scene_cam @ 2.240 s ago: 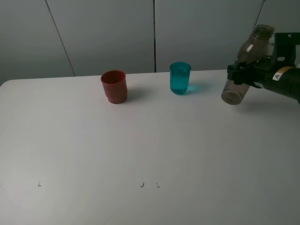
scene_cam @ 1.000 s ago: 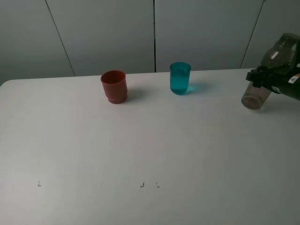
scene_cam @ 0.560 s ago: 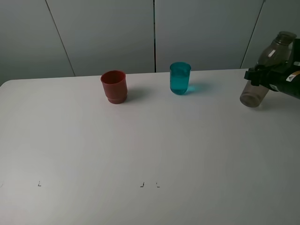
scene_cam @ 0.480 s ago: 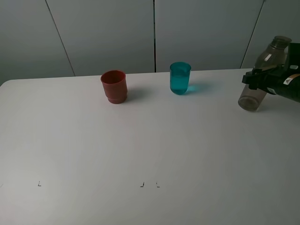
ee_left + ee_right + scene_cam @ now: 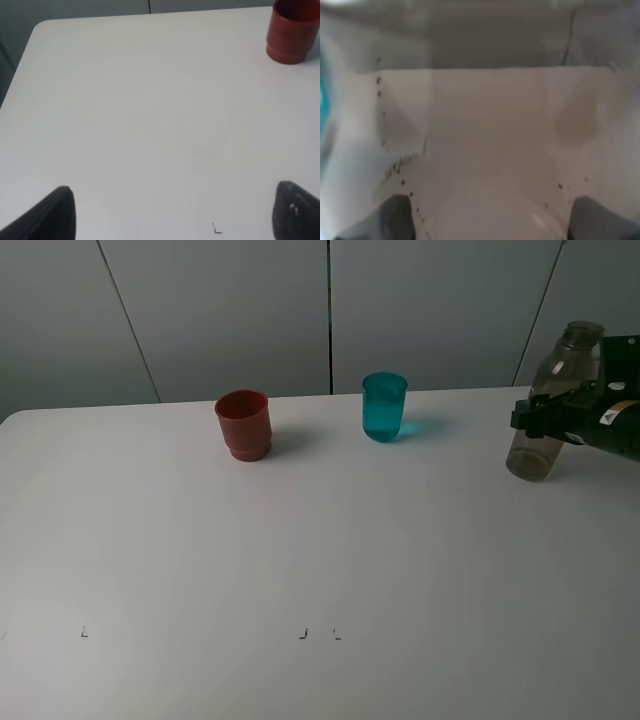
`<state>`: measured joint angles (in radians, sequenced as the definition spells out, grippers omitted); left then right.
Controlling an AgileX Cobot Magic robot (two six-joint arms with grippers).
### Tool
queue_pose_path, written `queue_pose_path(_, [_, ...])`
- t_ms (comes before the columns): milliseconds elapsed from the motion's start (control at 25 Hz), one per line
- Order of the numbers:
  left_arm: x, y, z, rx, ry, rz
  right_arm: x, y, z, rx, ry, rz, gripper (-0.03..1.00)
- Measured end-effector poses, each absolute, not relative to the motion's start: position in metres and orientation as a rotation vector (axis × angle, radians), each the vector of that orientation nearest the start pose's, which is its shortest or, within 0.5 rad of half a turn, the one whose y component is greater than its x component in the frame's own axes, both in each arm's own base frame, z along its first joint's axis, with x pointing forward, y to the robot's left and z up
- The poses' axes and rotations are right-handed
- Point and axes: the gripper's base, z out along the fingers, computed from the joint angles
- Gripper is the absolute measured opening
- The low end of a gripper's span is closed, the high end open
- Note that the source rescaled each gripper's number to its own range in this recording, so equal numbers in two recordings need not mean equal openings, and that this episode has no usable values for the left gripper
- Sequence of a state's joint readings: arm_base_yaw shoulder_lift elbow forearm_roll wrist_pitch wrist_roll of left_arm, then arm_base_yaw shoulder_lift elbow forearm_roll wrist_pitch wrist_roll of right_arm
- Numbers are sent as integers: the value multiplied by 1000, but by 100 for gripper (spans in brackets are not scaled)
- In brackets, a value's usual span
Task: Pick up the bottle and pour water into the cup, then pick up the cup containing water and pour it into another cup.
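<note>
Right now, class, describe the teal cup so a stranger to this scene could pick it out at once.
On the white table, look along the far edge, near the middle. The teal cup stands between the red cup and the grey bottle. It alone is translucent blue-green.

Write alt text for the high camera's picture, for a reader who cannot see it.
At the right edge of a white table, a robot's right gripper holds a tall, smoky, capless bottle, slightly tilted. Farther left stand a teal cup, near the middle, and a red cup, both upright and apart.
</note>
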<state>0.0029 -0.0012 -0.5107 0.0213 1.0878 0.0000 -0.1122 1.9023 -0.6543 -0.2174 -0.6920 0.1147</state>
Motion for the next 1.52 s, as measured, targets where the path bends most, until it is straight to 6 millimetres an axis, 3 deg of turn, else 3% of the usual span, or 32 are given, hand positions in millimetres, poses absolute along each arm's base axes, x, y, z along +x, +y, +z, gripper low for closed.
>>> queue_pose_path(240, [-7,2,278,-4,2059,27,328,-24,115,-21,2046,41,0])
queue_pose_path(280, [-7,2,278,-4,2059,27,328,-24,115,-21,2046,41,5])
queue_pose_path(360, [-7,2,278,-4,2059,27,328,-24,115,-22,2044,41,39])
queue_pose_path(440, [-7,2,278,-4,2059,27,328,-24,115,-16,2044,45,83])
queue_pose_path(520, [-7,2,278,-4,2059,27,328,-24,114,-11,2047,47,95])
queue_pose_path(800, [-7,2,278,3,2059,32,319,-24,133,-9,2043,34,97])
queue_pose_path(1080, [-7,2,278,3,2059,32,283,-23,154,-7,2120,1,97])
queue_pose_path(1520, [-7,2,278,3,2059,32,217,-23,210,145,2380,-88,97])
